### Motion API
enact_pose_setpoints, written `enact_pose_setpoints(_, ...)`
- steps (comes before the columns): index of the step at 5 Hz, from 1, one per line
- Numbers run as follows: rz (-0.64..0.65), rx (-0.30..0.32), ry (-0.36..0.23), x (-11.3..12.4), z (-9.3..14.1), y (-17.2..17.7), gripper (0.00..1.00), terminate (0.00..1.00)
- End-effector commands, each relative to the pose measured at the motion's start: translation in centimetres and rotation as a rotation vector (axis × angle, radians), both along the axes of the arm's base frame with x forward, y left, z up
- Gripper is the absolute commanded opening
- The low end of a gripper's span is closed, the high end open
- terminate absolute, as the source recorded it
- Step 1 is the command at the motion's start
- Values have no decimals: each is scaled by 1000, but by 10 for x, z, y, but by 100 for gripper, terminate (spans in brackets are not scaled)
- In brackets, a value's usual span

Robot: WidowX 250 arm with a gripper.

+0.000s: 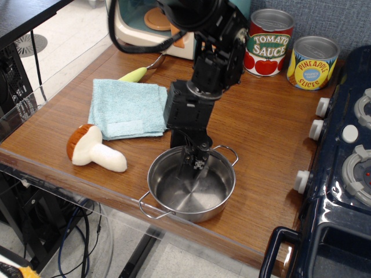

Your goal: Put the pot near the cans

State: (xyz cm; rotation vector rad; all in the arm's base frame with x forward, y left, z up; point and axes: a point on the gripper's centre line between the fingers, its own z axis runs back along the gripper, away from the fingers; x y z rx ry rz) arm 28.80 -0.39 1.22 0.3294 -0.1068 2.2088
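The shiny steel pot [174, 200] with two wire loop handles sits near the front edge of the wooden table. My gripper [195, 164] reaches down into it at the far side of the rim, fingertips low inside the bowl. The dark fingers blend together, so I cannot tell whether they are open or shut on the rim. The two cans stand at the back right: the red "Tomato Sauce" can [269, 43] and the yellow "Pineapple Slices" can [312, 62], well apart from the pot.
A light blue towel [127, 107] lies to the left, with a toy mushroom [93, 149] in front of it. A yellow-handled utensil [134, 74] and a toy microwave [145, 23] are at the back. A dark toy stove [348, 168] borders the right side.
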Motion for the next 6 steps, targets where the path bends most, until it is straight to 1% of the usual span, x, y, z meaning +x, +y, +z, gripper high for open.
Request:
enact_pose_setpoints(1,-27,-7,-25,11,23,-5,0,0)
enact_pose_setpoints(2,-27,-24,-56,15,37,-2,0,0)
enact_pose_setpoints(3,-26,-30,-67,18,45,2,0,0)
enact_pose_setpoints(4,-25,-34,-59,20,47,5,0,0)
enact_pose_setpoints(5,14,-58,-82,28,70,17,0,0)
enact_pose_setpoints(6,87,-84,-103,40,98,29,0,0)
